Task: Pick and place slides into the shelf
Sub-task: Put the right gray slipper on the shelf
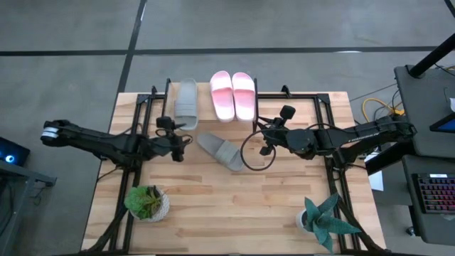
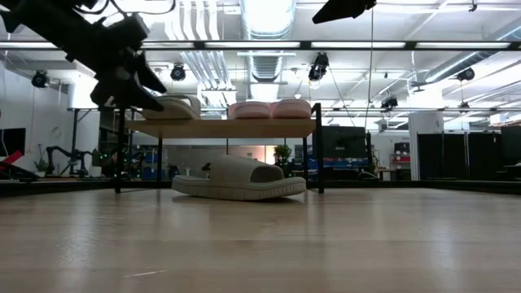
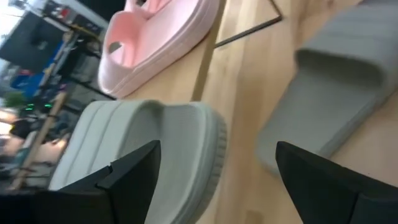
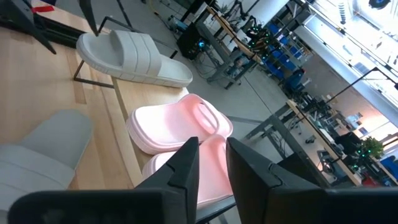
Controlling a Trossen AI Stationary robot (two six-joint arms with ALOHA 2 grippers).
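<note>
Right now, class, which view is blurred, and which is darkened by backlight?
Left wrist view: motion-soft, the grey slide between the left pincer's fingers smeared, the pink slide hazy. Low view: bright ceiling lights silhouette the arm; the slide on the table is sharp.

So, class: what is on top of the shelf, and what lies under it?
On the shelf are three slides: one grey and two pink. In the low view, the second grey slide lies on the table, seemingly in front rather than under. The shelf's far edge is hidden.
</note>
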